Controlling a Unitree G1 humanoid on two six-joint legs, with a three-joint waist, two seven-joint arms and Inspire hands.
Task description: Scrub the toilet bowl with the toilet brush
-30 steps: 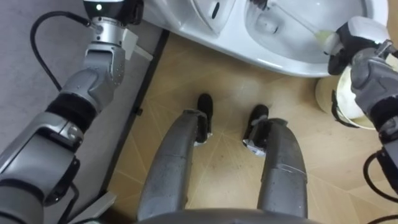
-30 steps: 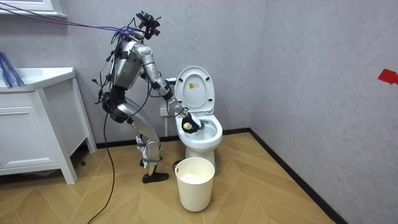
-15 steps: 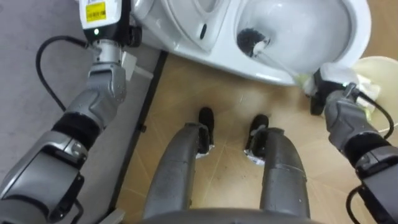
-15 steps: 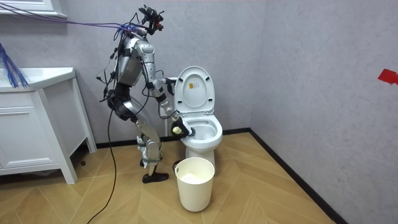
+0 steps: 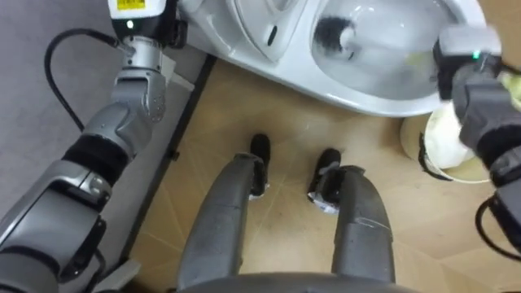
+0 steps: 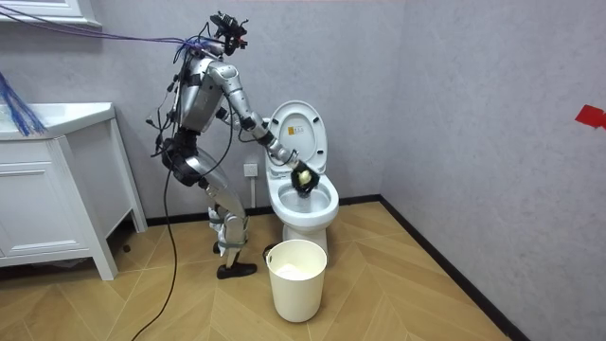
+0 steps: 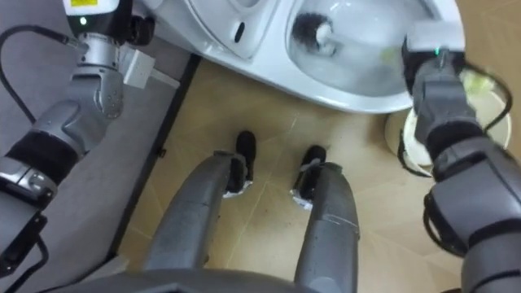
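Toilet brush point(image 5: 334, 34): dark bristle head down inside the toilet bowl point(image 5: 366, 91), against the back wall. Its pale handle slants out over the rim to the right hand point(image 5: 464, 53). That hand is over the bowl's right rim, closed round the yellow-green grip, back of hand up. Left hand point(image 5: 140, 15) is at the upper edge beside the toilet's left side; can't tell how its fingers stand. Lid point(image 6: 295, 137) is upright. Robot stands facing the bowl, with a white bucket point(image 6: 298, 284) on the floor at its right.
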